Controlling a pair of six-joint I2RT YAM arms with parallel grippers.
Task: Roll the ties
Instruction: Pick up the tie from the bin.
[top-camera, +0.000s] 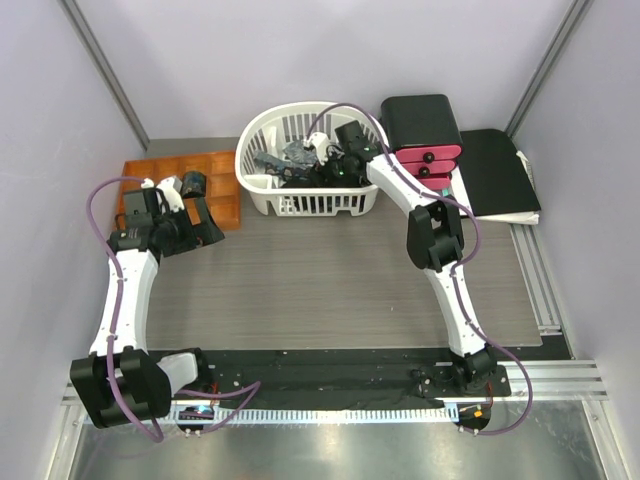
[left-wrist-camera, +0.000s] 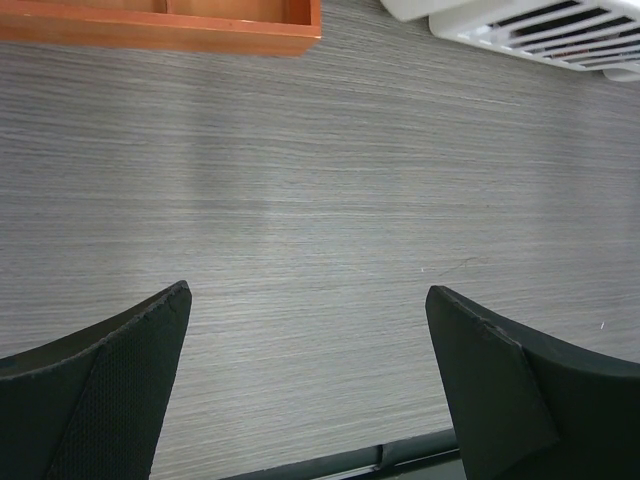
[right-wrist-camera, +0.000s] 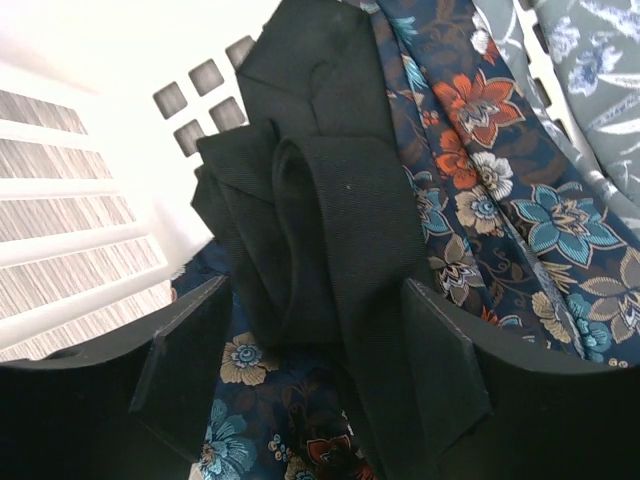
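Several ties lie heaped in the white basket (top-camera: 262, 190). In the right wrist view a plain black tie (right-wrist-camera: 320, 230), loosely folded, lies on a dark blue flowered tie (right-wrist-camera: 500, 190), with a grey patterned one (right-wrist-camera: 590, 60) beside it. My right gripper (right-wrist-camera: 315, 370) is open down inside the basket, its fingers (right-wrist-camera: 185, 365) on either side of the black tie; from above it shows over the basket (top-camera: 335, 168). My left gripper (left-wrist-camera: 305, 350) is open and empty above bare table, near the orange tray (top-camera: 215, 185).
The orange compartment tray (left-wrist-camera: 160, 25) sits at the back left. A black box with pink drawers (top-camera: 420, 135) and a flat black folder (top-camera: 500, 175) stand right of the basket. The basket's edge (left-wrist-camera: 540, 25) shows in the left wrist view.
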